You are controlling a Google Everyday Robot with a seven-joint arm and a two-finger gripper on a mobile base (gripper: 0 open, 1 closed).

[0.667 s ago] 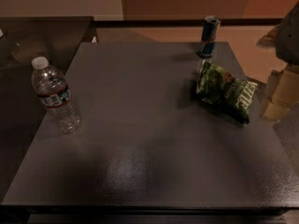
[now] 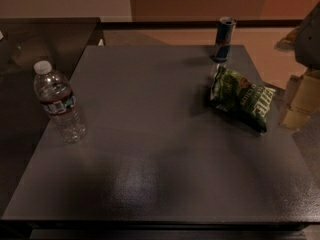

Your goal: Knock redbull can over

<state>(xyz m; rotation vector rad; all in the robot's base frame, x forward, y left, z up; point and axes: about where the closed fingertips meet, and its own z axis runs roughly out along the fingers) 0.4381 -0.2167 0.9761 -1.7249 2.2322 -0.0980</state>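
The redbull can (image 2: 224,39), slim, blue and silver, stands upright at the far edge of the dark table (image 2: 150,174), right of centre. My gripper (image 2: 301,100) shows as beige parts at the right edge of the view, below the dark arm (image 2: 310,34). It is beside the table's right edge, to the right of and nearer than the can, and apart from it. Nothing is seen in the gripper.
A green crinkly chip bag (image 2: 241,98) lies just in front of the can, between it and the gripper. A clear plastic water bottle (image 2: 59,102) stands upright near the table's left edge. Another dark surface (image 2: 30,44) adjoins on the left.
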